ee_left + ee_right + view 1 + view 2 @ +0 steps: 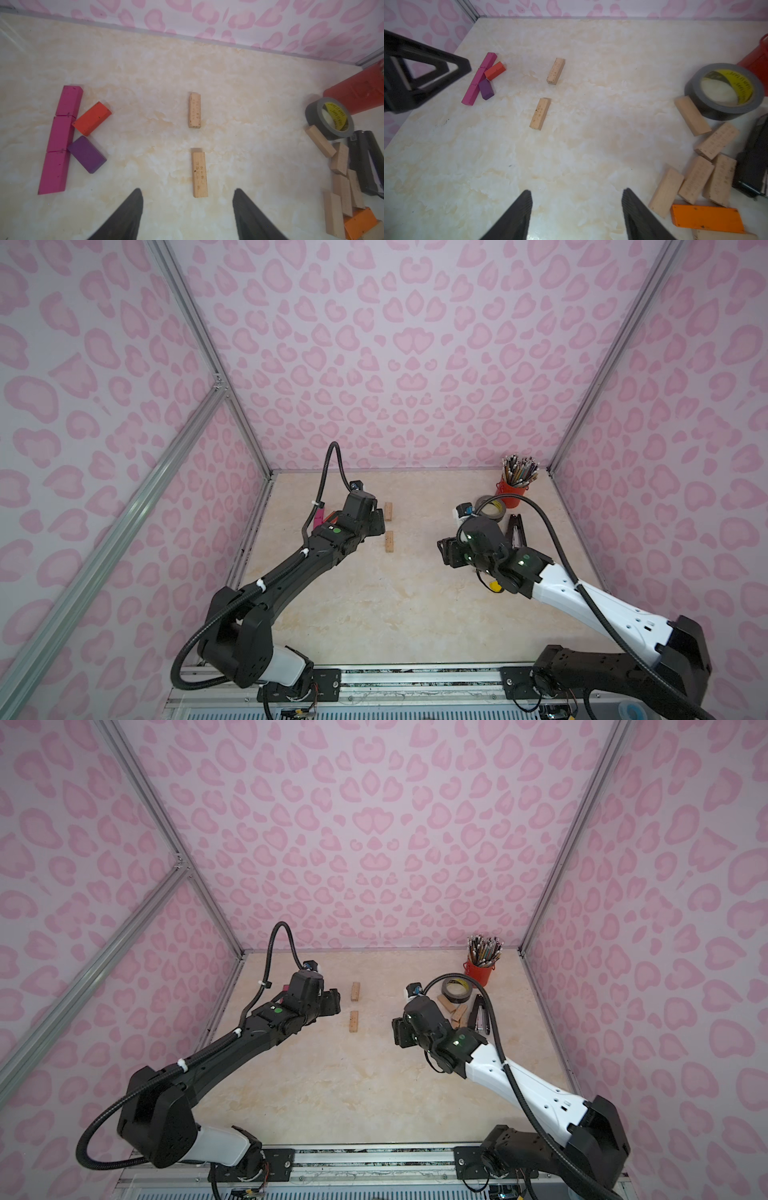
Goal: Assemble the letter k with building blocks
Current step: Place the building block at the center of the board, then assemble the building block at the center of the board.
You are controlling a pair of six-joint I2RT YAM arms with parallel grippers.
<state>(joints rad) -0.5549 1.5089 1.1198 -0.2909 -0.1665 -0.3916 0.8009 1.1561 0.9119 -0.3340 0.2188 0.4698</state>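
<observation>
Three magenta building blocks (60, 139) lie end to end, with a red block (91, 118) and a purple block (87, 154) slanting off them like a K. Two plain wood blocks (195, 110) (200, 174) lie in a line mid-table, and both top views show them (388, 511) (353, 1021). More wood blocks (695, 178) and an orange block (708, 218) are heaped on the right. My left gripper (188, 190) is open and empty, just short of the nearer wood block. My right gripper (576, 190) is open over bare table, left of the heap.
A grey tape roll (724, 91), a black stapler (753, 162) and a red cup of pencils (512, 489) crowd the far right corner. Pink patterned walls close in the left, back and right of the table (374, 614).
</observation>
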